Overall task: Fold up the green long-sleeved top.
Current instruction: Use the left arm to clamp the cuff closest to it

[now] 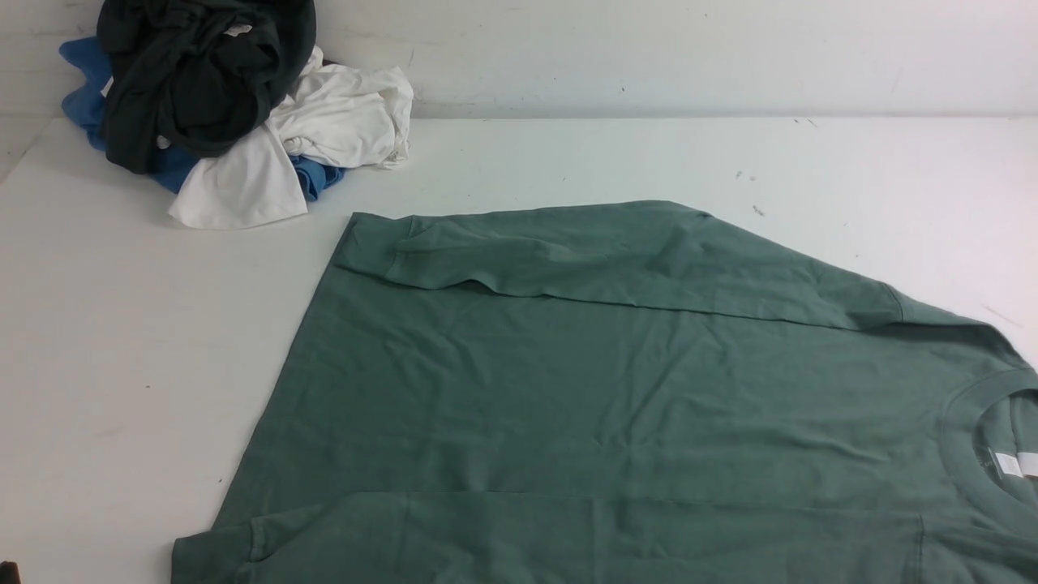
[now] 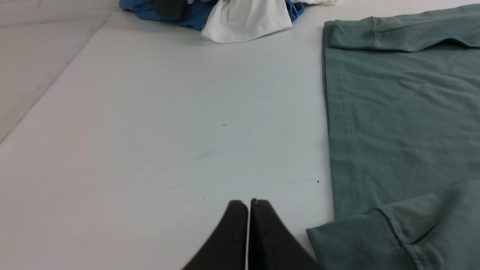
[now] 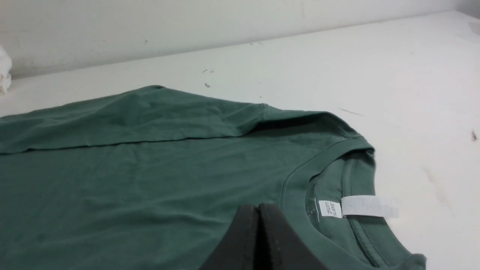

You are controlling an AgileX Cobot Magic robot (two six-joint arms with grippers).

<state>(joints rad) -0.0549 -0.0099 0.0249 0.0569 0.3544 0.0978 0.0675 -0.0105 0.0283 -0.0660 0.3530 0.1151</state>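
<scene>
The green long-sleeved top lies flat on the white table, neck to the right, hem to the left. Both sleeves are folded in across the body: one along the far edge, one along the near edge. The ribbed collar and white neck label show in the right wrist view. My left gripper is shut and empty over bare table, just left of the hem and near-sleeve cuff. My right gripper is shut and empty above the chest, beside the collar. Only the tip of my left gripper shows in the front view.
A pile of clothes sits at the table's far left corner: a blackish garment on top, white ones and a blue one under it. A white wall runs along the table's far edge.
</scene>
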